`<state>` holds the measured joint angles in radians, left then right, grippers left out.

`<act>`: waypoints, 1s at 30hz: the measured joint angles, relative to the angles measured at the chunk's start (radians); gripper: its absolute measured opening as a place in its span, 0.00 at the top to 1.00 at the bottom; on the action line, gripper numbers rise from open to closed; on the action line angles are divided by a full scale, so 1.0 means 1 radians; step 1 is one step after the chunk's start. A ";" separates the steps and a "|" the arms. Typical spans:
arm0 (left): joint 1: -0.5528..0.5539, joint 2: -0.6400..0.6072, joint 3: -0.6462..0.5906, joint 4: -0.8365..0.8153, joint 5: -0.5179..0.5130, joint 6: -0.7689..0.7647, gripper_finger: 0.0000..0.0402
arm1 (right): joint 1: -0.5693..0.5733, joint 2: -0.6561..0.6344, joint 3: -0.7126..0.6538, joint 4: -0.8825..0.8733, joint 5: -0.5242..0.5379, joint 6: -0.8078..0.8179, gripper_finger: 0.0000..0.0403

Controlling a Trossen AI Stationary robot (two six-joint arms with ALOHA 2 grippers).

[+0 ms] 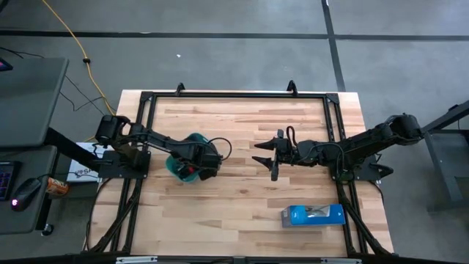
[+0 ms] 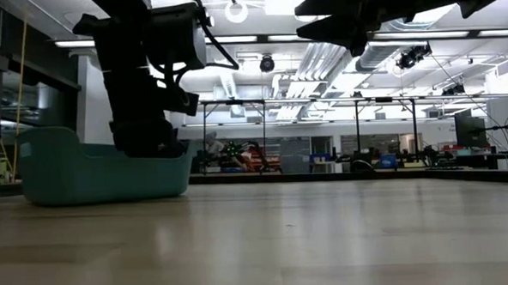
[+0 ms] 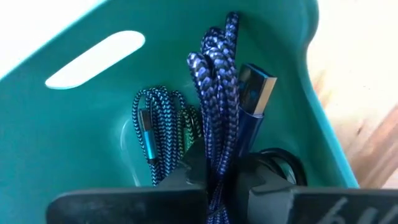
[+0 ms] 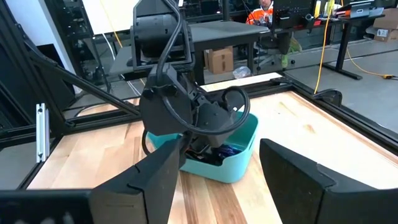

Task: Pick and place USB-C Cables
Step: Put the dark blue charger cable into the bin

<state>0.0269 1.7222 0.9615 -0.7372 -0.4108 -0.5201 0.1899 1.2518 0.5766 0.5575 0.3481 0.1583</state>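
Closest to the left wrist camera, the left gripper [image 3: 217, 180] is clenched on a dark blue-purple cable [image 3: 217, 93], a braided bundle pinched between the two dark fingers and standing up out of them, its flat metal plug [image 3: 258, 93] beside the loops. The gripper is down inside a teal tray [image 3: 74, 124], and a second cable, light blue [image 3: 149, 124], lies on the tray floor just beside it, with a hint of green [image 3: 186, 124] cable behind. These bundles look light, soft and floppy, with a woven jacket that should give fair friction; the judgement is that a pinch across the middle of the folded loops, as here, holds best, since a grip near a plug end could let the coil unravel or swing. The tray walls rise close on all sides of the gripper, so a straight lift looks like the safest way out, and the thin plastic tray could shift if a finger catches its rim. In the high view the tray sits on the left part of the wooden table [image 1: 242, 213], with a blue box [image 1: 314, 215] well apart near the front right. The right gripper [image 1: 270, 155] hovers over the table's middle, fingers spread and empty, leaving bare wood between it and the tray.
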 joint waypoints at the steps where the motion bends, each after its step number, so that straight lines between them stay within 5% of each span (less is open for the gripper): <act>1: 0.000 0.000 0.000 0.000 -0.006 0.000 0.99 | 0.000 0.000 0.000 0.000 0.000 0.001 0.46; 16: -0.014 0.000 -0.001 0.042 -0.054 0.000 0.90 | 0.000 0.000 0.000 0.000 0.000 -0.001 0.46; 30: -0.042 0.000 -0.001 0.044 -0.128 -0.008 0.64 | 0.000 0.000 0.000 0.000 0.000 -0.001 0.46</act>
<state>-0.0154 1.7222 0.9606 -0.6933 -0.5392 -0.5278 0.1902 1.2518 0.5766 0.5575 0.3485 0.1570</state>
